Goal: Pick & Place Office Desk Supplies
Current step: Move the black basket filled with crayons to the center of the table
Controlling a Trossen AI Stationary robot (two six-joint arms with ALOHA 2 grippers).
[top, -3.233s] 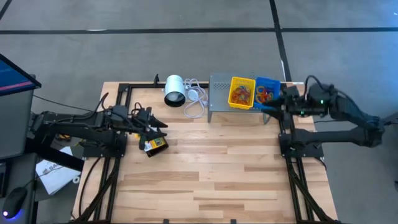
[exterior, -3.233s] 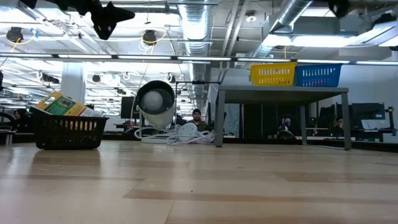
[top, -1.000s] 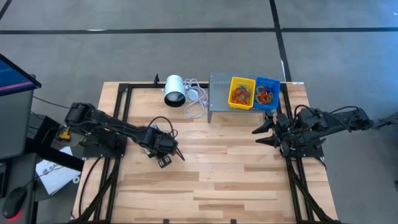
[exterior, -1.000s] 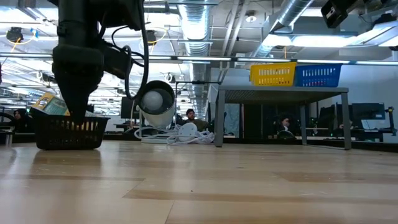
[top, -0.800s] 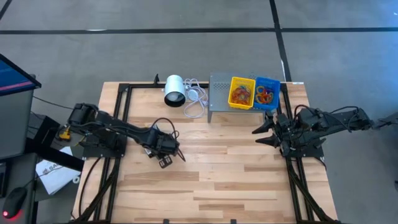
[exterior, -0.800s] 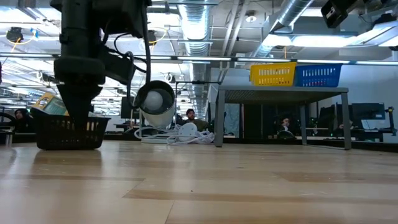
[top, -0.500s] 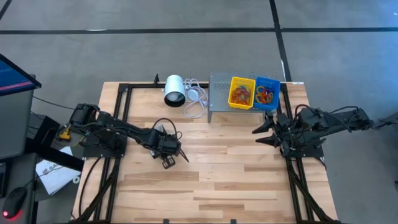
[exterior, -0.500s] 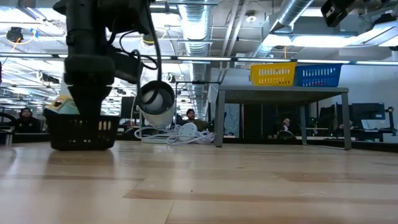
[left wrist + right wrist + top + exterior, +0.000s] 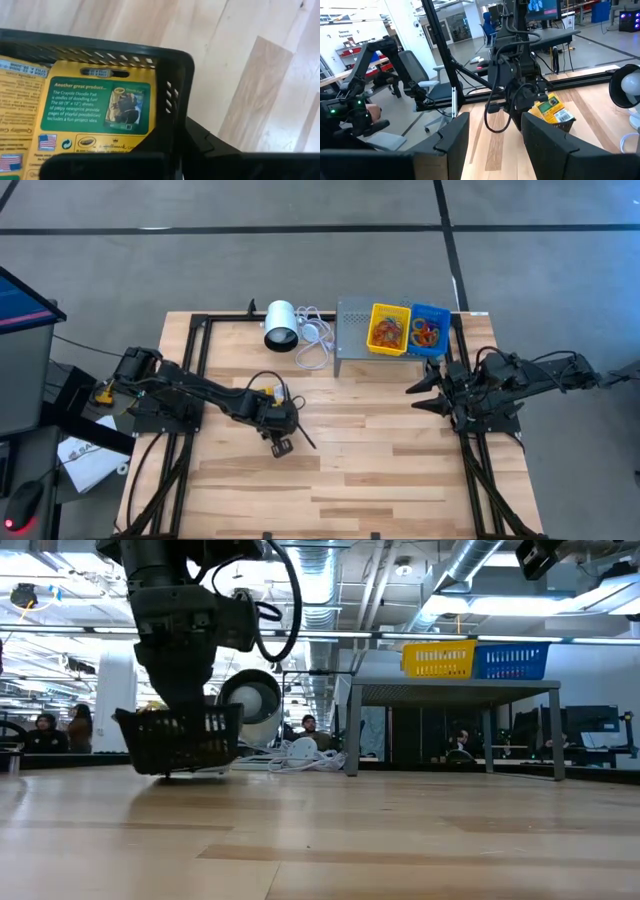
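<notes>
My left gripper (image 9: 283, 442) clamps the black bin (image 9: 180, 740), white cylinder (image 9: 250, 697) behind; right gripper (image 9: 422, 392) gapes, idle.

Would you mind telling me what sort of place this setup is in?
Probably an open-plan lab or workshop: exposed silver ceiling ducts, a grey office chair beside the wooden slat table, and seated people at desks behind.

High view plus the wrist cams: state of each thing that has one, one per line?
left hand: shut on the black bin's wall
black bin: gripped, tilted, one end raised off the table
yellow-and-green packets: inside the black bin
right hand: open, empty, waiting at the table's right edge
yellow bin: on the grey stand, holds rubber bands
blue bin: beside it, holds rubber bands
</notes>
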